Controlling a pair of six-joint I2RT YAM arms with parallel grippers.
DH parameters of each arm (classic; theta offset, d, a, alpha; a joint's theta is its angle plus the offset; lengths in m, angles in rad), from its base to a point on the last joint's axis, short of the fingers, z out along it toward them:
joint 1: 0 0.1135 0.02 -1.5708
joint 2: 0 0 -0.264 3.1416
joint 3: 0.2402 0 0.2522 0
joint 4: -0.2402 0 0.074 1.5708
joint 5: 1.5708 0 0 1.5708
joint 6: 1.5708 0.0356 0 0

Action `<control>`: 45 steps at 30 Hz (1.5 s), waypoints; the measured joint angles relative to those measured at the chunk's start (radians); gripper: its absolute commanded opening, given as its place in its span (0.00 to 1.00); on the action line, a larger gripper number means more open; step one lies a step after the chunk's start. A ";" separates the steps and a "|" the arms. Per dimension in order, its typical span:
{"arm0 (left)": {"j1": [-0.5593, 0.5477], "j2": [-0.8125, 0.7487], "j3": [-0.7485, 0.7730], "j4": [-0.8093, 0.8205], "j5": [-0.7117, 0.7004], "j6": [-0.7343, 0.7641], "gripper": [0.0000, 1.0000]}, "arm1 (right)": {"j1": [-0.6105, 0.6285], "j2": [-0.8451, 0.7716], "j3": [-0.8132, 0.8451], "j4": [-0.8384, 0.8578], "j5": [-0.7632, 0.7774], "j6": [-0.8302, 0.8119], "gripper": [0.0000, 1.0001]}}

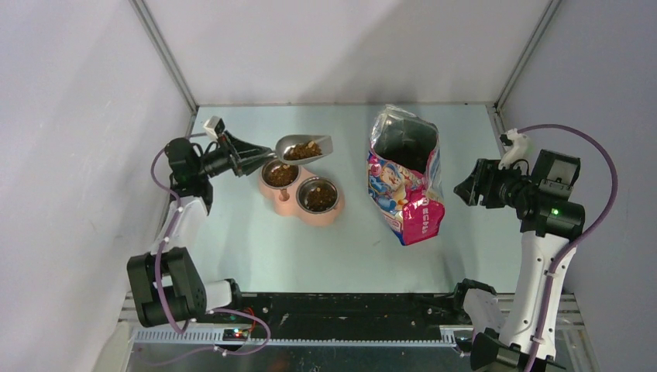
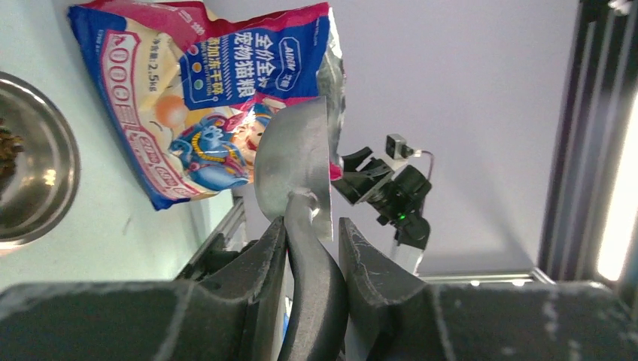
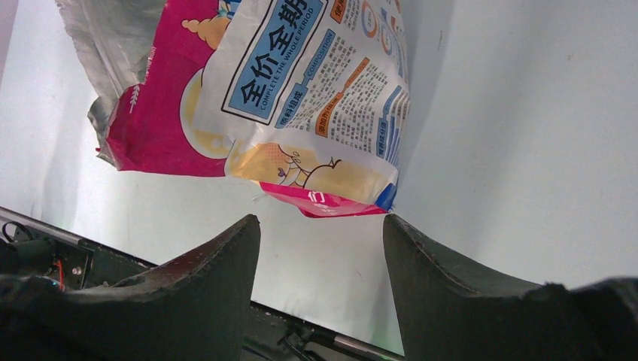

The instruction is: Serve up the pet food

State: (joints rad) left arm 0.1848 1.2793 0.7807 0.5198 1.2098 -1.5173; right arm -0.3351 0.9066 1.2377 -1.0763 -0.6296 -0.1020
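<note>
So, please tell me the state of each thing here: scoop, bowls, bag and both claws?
Scoop: loaded with pet food, held up beside the far bowl.
Far bowl: partly filled.
Near bowl: partly filled.
Bag: open at the top, on the table.
Left claw: shut on the scoop handle.
Right claw: open, empty.

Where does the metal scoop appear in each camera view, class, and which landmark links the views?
Top external: metal scoop left of centre, loaded with kibble, by the pink double bowl.
Left wrist: metal scoop at centre, handle clamped in the left gripper.
Right wrist: not in view.
Shared landmark: the cat-food bag, in all three views.
</note>
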 measured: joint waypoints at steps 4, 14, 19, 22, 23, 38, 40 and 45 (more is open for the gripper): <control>0.018 -0.067 0.002 -0.205 -0.004 0.188 0.00 | -0.002 -0.017 -0.008 -0.002 -0.003 0.000 0.64; 0.060 -0.133 -0.001 -0.595 -0.103 0.552 0.00 | -0.010 -0.025 -0.025 0.003 -0.011 0.017 0.64; 0.061 -0.134 -0.002 -0.705 -0.208 0.671 0.00 | -0.018 -0.021 -0.036 0.006 -0.021 0.024 0.64; 0.061 -0.134 -0.002 -0.763 -0.271 0.742 0.00 | -0.022 -0.021 -0.043 0.015 -0.025 0.027 0.64; 0.061 -0.133 -0.002 -0.781 -0.291 0.763 0.00 | -0.024 -0.021 -0.047 0.017 -0.026 0.029 0.64; -0.021 -0.040 0.103 -1.018 -0.543 1.024 0.00 | -0.040 -0.040 -0.076 0.007 -0.033 0.042 0.64; -0.072 -0.033 0.140 -1.046 -0.591 1.073 0.00 | -0.039 -0.043 -0.077 -0.006 -0.034 0.037 0.64; -0.204 -0.016 0.235 -1.119 -0.715 1.183 0.00 | -0.025 -0.068 -0.077 -0.015 -0.040 0.023 0.65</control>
State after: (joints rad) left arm -0.0196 1.2636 1.0161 -0.5995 0.4953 -0.3344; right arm -0.3603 0.8387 1.1610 -1.0916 -0.6701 -0.0792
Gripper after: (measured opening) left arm 0.299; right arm 0.640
